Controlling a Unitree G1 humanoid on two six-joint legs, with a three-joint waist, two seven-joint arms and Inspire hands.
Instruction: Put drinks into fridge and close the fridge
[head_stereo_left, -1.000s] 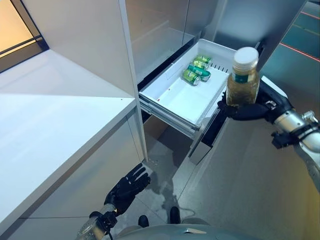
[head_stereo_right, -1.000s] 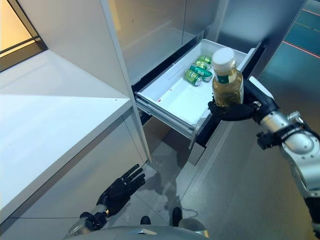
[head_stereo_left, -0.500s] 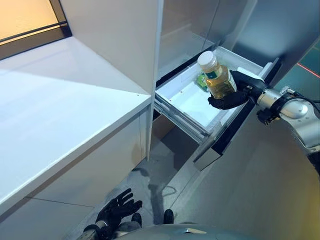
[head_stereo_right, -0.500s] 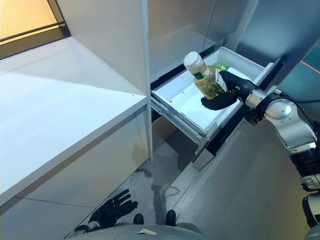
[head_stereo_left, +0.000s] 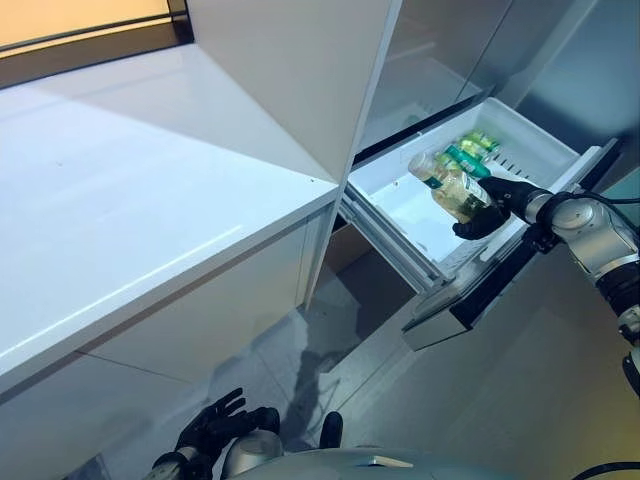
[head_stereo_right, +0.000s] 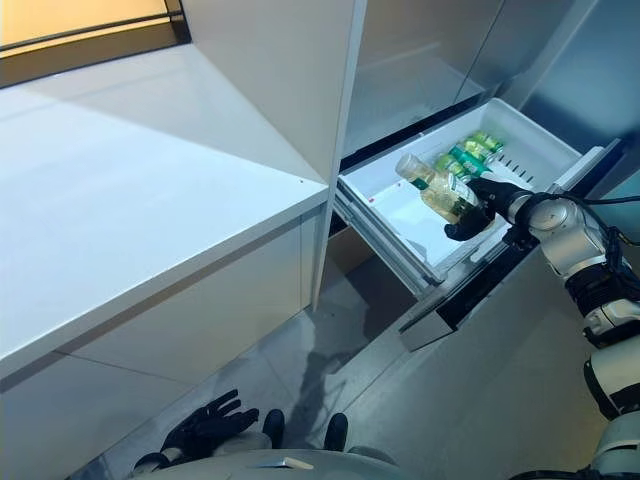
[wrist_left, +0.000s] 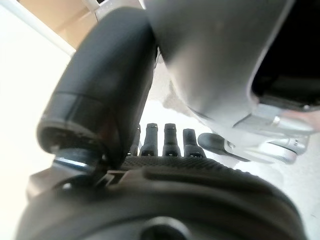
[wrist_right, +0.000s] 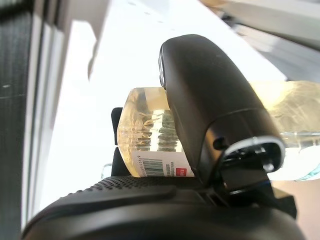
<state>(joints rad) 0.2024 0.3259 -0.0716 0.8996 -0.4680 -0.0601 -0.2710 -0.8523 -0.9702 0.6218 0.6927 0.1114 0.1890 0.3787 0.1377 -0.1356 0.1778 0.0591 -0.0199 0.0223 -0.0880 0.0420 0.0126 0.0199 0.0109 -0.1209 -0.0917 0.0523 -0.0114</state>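
Note:
My right hand (head_stereo_left: 492, 206) is shut on a bottle (head_stereo_left: 448, 186) of pale yellow drink with a white cap. It holds the bottle tilted, cap to the left, just above the open white fridge drawer (head_stereo_left: 410, 210). Green cans (head_stereo_left: 468, 150) lie at the far end of the drawer. In the right wrist view the thumb (wrist_right: 210, 105) curls over the bottle (wrist_right: 150, 145). My left hand (head_stereo_left: 208, 433) hangs low near the floor with fingers spread. It also shows in the left wrist view (wrist_left: 165, 140).
A white counter (head_stereo_left: 130, 210) fills the left side. A tall white cabinet panel (head_stereo_left: 300, 80) stands between it and the fridge. The drawer's dark front (head_stereo_left: 500, 290) juts out over the grey floor (head_stereo_left: 480, 400).
The camera has swung. My right hand has lowered and tilted the bottle further over the drawer, beside the green cans. My left hand stays low.

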